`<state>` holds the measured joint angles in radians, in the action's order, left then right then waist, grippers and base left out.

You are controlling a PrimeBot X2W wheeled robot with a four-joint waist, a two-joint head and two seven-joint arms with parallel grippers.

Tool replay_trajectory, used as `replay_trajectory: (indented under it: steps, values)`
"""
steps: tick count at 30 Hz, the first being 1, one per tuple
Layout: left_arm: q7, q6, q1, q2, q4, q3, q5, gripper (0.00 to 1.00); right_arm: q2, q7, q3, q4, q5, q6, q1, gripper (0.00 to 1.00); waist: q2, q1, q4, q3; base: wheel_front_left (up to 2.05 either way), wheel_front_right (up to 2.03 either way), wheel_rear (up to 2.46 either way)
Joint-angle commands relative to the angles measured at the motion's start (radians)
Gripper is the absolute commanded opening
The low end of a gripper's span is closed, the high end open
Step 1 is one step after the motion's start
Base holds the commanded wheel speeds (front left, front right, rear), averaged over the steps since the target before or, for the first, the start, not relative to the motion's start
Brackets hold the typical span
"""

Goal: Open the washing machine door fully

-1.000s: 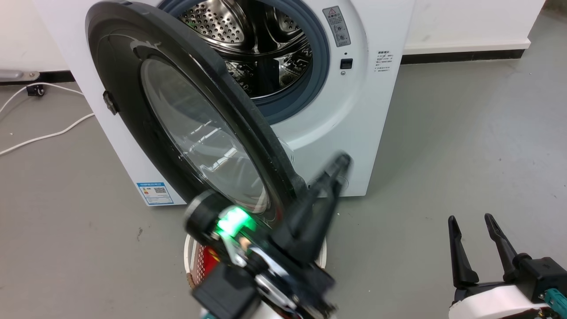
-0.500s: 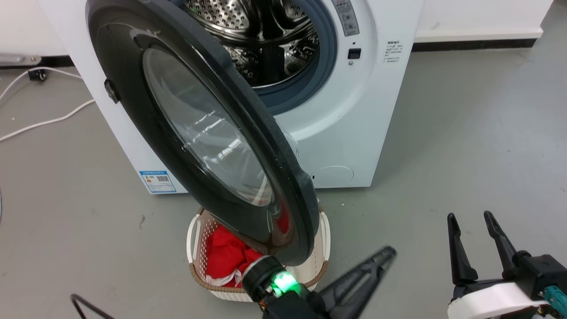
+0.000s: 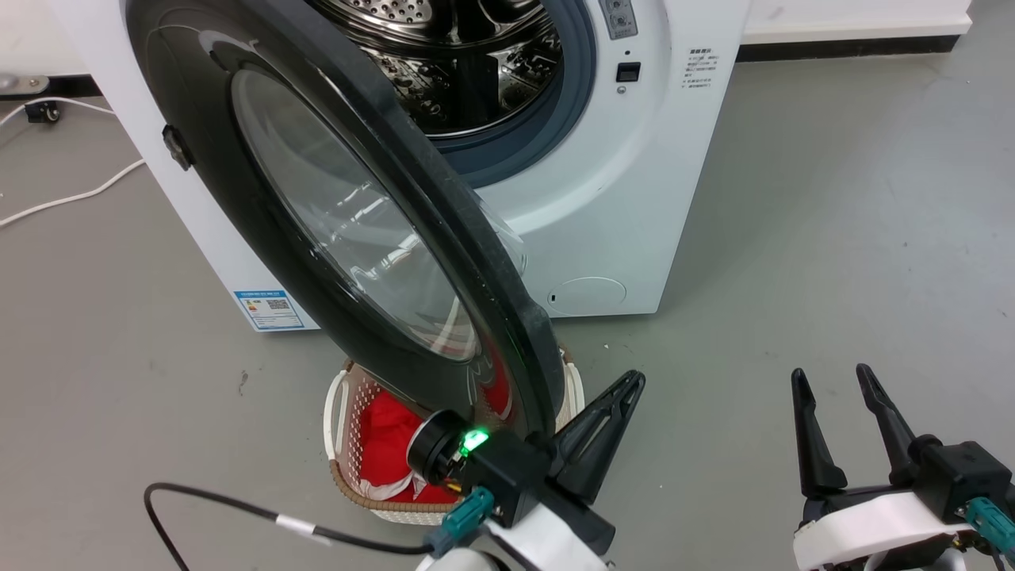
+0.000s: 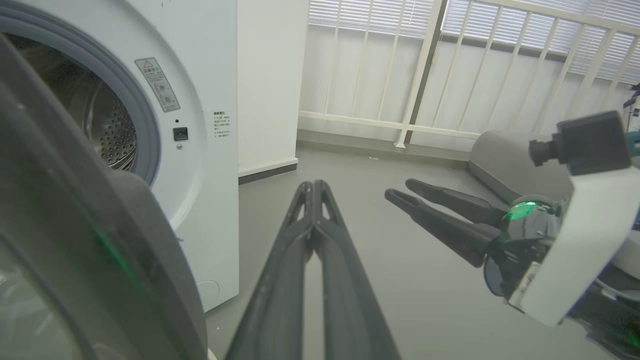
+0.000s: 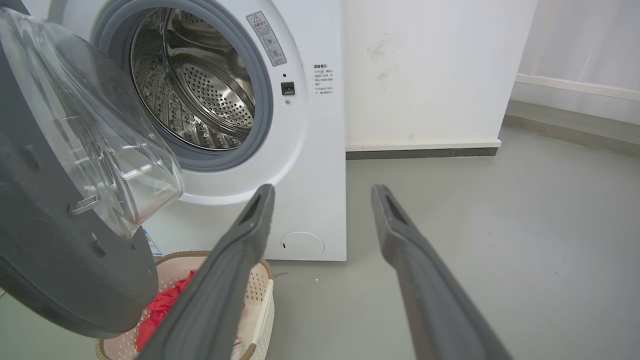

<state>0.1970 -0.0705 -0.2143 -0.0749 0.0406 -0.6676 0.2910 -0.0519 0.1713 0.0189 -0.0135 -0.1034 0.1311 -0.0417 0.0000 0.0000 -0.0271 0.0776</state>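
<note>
I am counting one washing machine (image 3: 626,198), one washing machine door (image 3: 349,238), one laundry basket (image 3: 342,396) holding a red cloth (image 3: 388,444), and two claws of mine. The door is hanging off the machine's left side, swung out toward me with its near edge standing over the basket, and the steel drum (image 3: 468,63) is lying bare behind it. My left claw (image 3: 632,383) is pressing its fingers together on nothing, just right of the door's near edge. My right claw (image 3: 829,377) is waiting well off to the right, fingers spread and empty. Half a second ago my left claw was lying lower and farther right; now it is sitting closer to the door, while the door is keeping much the same angle.
</note>
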Motion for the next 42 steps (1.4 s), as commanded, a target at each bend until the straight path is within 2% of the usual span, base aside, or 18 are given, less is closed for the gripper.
replay_trajectory:
  steps: [1,13,23,33,42]
  values:
    - [0.005,0.005,-0.016,0.006,0.013,0.004,0.006,0.00,0.003,0.004,-0.002,-0.002,-0.001,-0.001,0.014,1.00,0.0000,0.0000,-0.002,0.002,0.00,0.00,0.00]
    - [0.038,0.057,-0.113,0.021,0.178,0.023,0.057,0.00,0.003,0.008,-0.017,-0.026,-0.009,-0.001,0.032,1.00,0.0000,0.0000,-0.024,0.017,0.00,0.00,0.00]
    - [0.059,0.097,-0.117,0.020,0.238,0.048,0.082,0.00,0.003,0.008,-0.025,-0.042,-0.014,-0.001,0.039,1.00,0.0000,0.0000,-0.023,0.013,0.00,0.00,0.00]
    - [0.064,0.146,-0.049,-0.013,0.211,0.074,0.077,0.00,0.003,0.008,-0.019,-0.051,-0.017,-0.001,0.027,1.00,0.0000,0.0000,-0.021,-0.013,0.00,0.00,0.00]
    - [0.064,0.204,0.031,-0.060,0.114,0.115,0.083,0.00,0.003,0.001,-0.011,-0.051,-0.021,-0.001,0.002,1.00,0.0000,0.0000,0.001,-0.039,0.00,0.00,0.00]
